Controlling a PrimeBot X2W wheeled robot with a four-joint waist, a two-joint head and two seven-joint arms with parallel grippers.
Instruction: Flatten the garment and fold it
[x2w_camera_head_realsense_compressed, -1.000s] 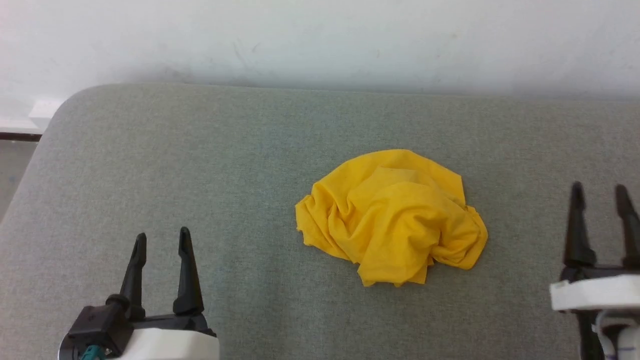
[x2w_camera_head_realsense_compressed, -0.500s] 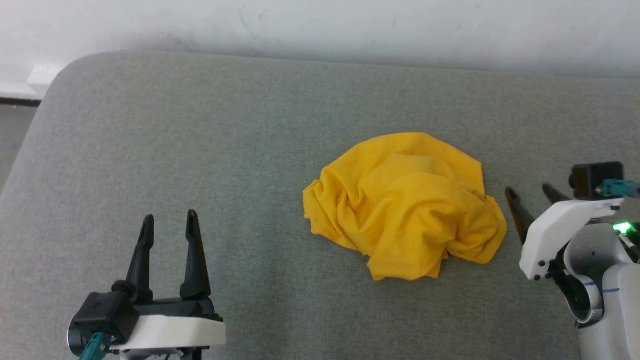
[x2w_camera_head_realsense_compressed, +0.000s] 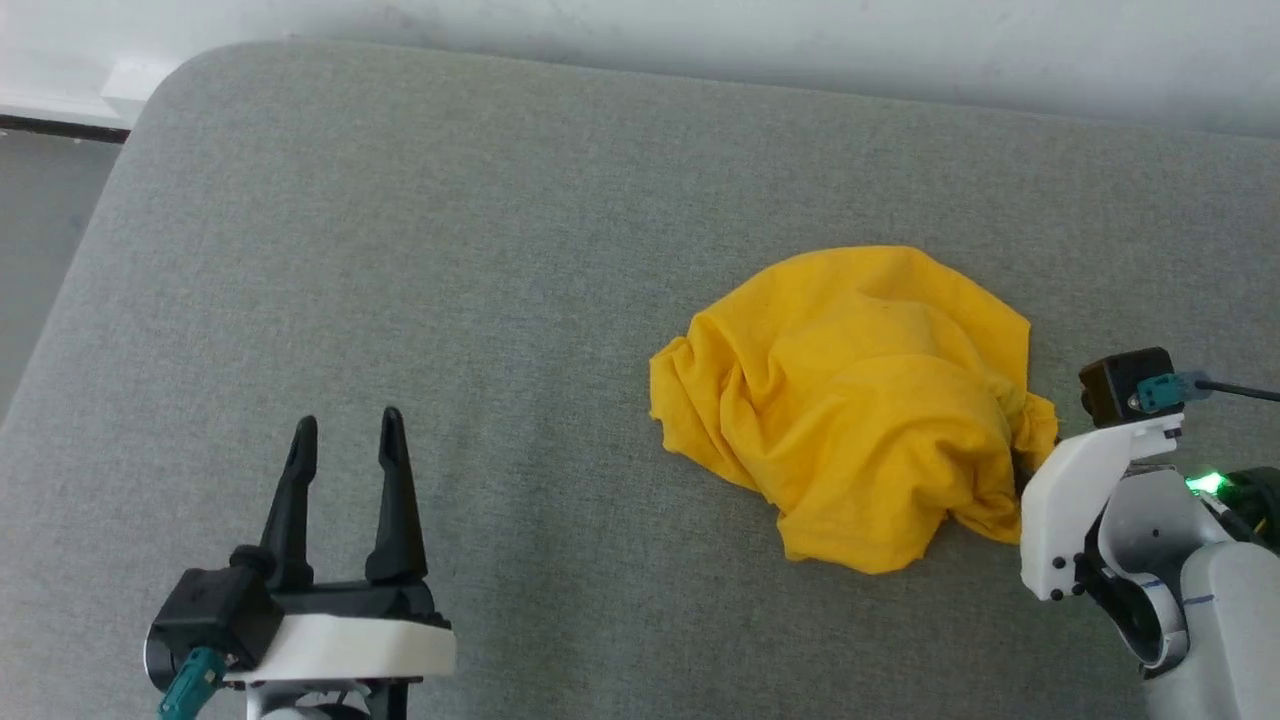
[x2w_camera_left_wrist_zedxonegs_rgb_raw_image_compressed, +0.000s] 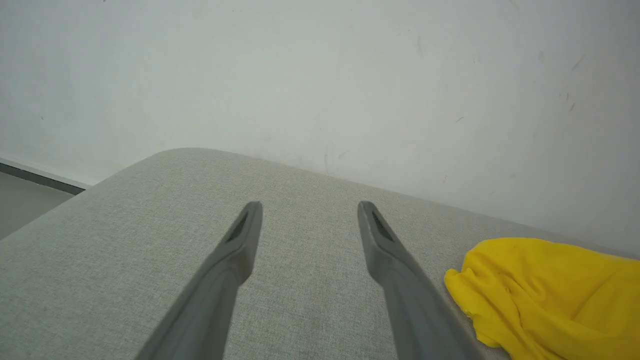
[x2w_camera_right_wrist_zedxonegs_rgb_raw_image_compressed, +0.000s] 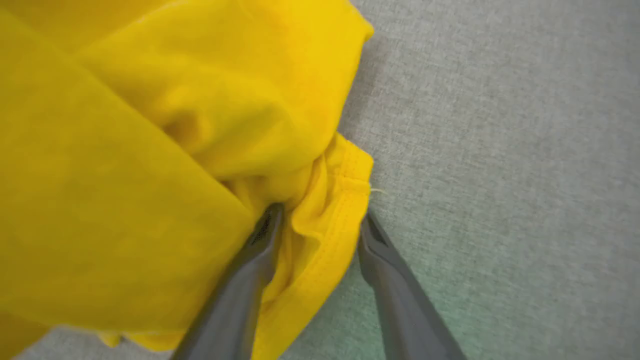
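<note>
The garment (x2w_camera_head_realsense_compressed: 860, 400), a bright yellow T-shirt, is lying crumpled in a rounded heap on the grey fabric-covered worktop (x2w_camera_head_realsense_compressed: 400, 250), right of centre in the head view, showing only plain yellow cloth with deep creases along its left and lower edges. A pale wall (x2w_camera_head_realsense_compressed: 700, 30) is running along the top of the frame behind the worktop's far edge. The left tool (x2w_camera_head_realsense_compressed: 348, 420) is hovering at the lower left of the head view, well apart from the garment, its jaws standing wide open with nothing between them; in the left wrist view the yellow heap is showing at the lower right. The right tool (x2w_camera_right_wrist_zedxonegs_rgb_raw_image_compressed: 321, 214) is reaching into the heap's lower right edge. In the right wrist view its jaws are standing apart, a little narrower than the left tool's, and are straddling a bunched, stitched hem of the garment: one finger (x2w_camera_right_wrist_zedxonegs_rgb_raw_image_compressed: 240, 280) is pushing in under a fold, while the other (x2w_camera_right_wrist_zedxonegs_rgb_raw_image_compressed: 400, 290) is resting just beside the hem's outer edge over bare grey fabric.
</note>
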